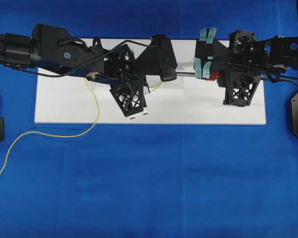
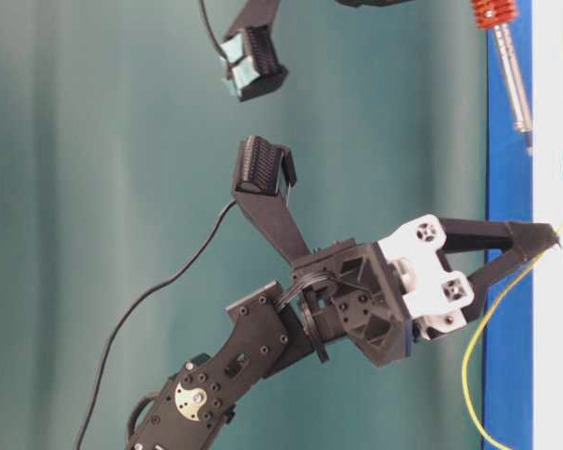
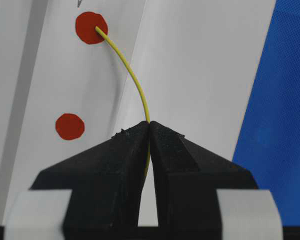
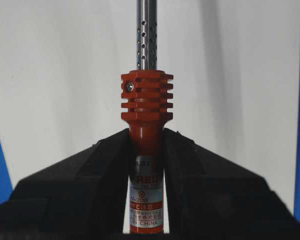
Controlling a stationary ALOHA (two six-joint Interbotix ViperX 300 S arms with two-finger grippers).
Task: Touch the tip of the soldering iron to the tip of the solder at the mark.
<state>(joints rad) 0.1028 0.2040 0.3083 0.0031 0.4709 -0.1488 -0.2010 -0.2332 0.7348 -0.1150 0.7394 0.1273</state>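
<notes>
Two grips are locked: the left gripper point(image 3: 149, 125) pinches the solder point(image 3: 132, 80), thin yellow wire whose tip point(image 3: 96, 28) sits on a red dot point(image 3: 91, 27) of the white board point(image 3: 200, 75). Beyond that dot, the right gripper point(image 4: 146, 137) clamps the ribbed orange soldering iron point(image 4: 146, 100), perforated steel shaft out front.

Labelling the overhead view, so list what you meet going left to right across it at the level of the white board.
Blue cloth → solder → left gripper → soldering iron → right gripper; all but the cloth lie on or over the white board.
</notes>
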